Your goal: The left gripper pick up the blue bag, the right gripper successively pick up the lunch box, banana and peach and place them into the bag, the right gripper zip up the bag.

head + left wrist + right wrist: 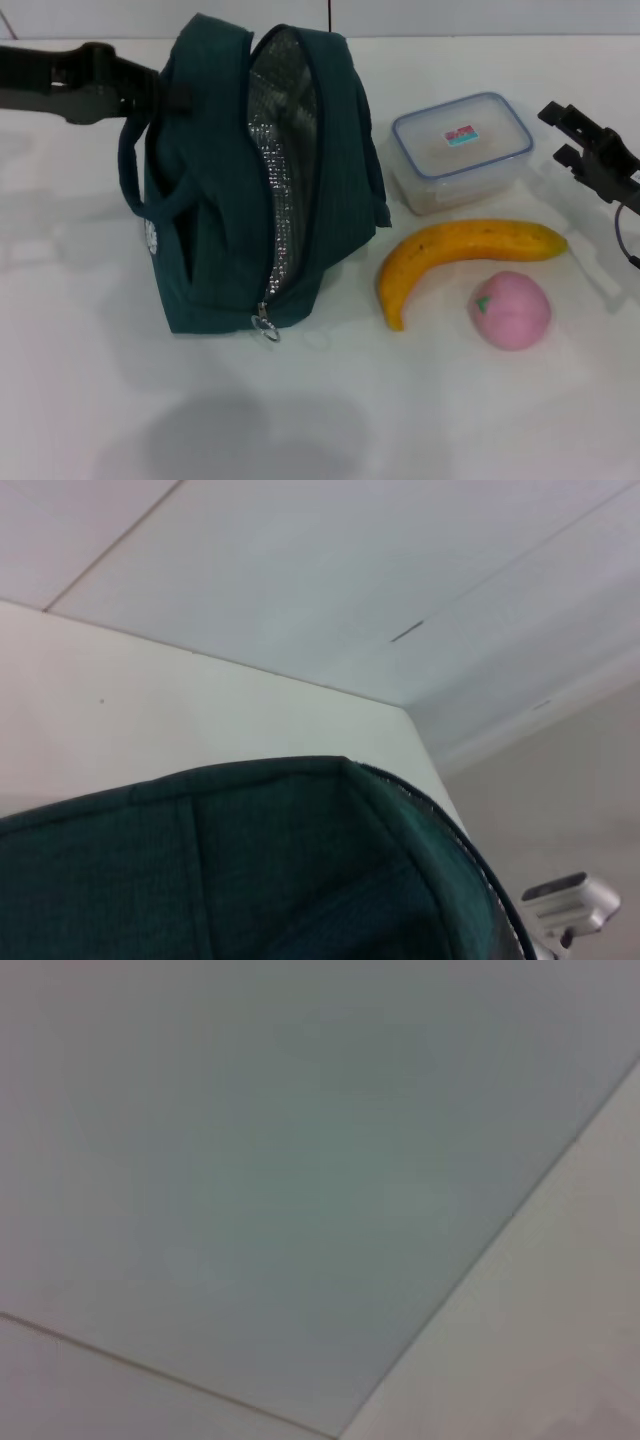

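Observation:
The blue bag [220, 200] stands on the white table with its zip open, showing the silver lining [280, 170]. My left gripper [165, 92] comes in from the far left and is shut on the bag's upper rear edge. The bag's fabric [250, 870] fills the lower part of the left wrist view. Right of the bag lie the lunch box [462, 150], the banana [465, 250] and the peach [512, 308]. My right gripper [562, 132] hovers open just right of the lunch box, touching nothing.
The metal zip pull [266, 328] hangs at the bag's near lower corner. The white table [320, 420] stretches toward me in front of the things. The right wrist view holds only pale flat surfaces.

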Motion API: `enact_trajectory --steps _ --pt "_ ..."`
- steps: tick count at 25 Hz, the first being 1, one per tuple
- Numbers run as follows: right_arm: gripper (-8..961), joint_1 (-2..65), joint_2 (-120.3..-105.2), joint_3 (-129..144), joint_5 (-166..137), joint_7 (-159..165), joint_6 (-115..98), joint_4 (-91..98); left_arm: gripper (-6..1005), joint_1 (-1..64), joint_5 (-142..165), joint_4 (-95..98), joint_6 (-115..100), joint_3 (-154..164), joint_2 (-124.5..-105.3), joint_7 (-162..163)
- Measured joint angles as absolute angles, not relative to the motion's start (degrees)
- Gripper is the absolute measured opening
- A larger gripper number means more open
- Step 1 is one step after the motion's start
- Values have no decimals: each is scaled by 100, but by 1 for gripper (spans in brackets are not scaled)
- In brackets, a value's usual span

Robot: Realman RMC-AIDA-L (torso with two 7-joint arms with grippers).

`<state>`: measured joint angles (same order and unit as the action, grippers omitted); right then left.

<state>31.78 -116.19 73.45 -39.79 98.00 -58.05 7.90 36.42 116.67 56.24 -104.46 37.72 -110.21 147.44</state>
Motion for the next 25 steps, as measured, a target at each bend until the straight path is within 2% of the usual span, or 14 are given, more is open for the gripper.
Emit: enact_trajectory --steps 16,25 --pt "870 4067 -11619 7406 -4035 10002 -5018 345 40 3881 11686 5614 -10414 3770 -11072 14680" --pt "869 4149 -11619 7560 -4043 10176 -4986 360 39 3873 11688 5607 -10381 3770 -11081 14628"
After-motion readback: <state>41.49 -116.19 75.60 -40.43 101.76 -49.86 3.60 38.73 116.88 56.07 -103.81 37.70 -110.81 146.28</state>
